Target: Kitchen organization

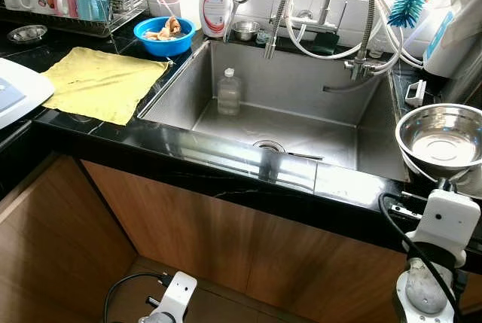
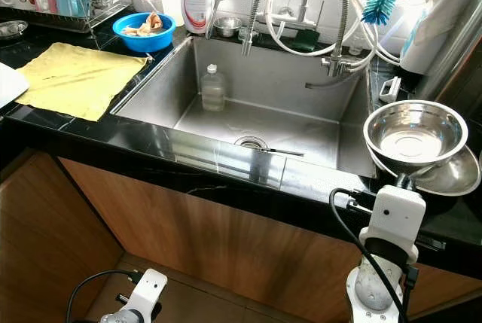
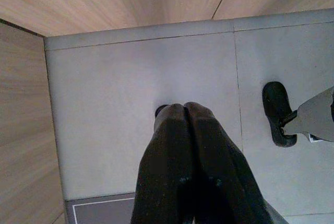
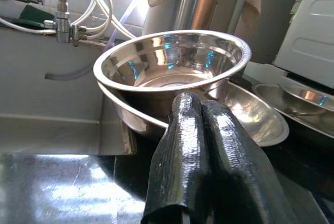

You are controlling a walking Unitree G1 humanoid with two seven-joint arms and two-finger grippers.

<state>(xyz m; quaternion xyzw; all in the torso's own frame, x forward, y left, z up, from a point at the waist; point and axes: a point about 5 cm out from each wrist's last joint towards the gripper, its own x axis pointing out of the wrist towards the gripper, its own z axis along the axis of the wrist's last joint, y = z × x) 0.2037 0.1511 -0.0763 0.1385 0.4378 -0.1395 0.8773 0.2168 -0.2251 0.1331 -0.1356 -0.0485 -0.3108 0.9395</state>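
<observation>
My black counter (image 1: 188, 159) holds a yellow cloth (image 1: 102, 82), a blue bowl (image 1: 163, 36) and stacked steel bowls (image 2: 416, 136).

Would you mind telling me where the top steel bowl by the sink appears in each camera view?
Left eye view: steel bowl at right edge, above the right gripper.
Right eye view: right of the sink.
Right wrist view: centre, just beyond the shut fingers.
Left wrist view: floor and cabinet here instead.
Shared landmark: the faucet hoses.
</observation>
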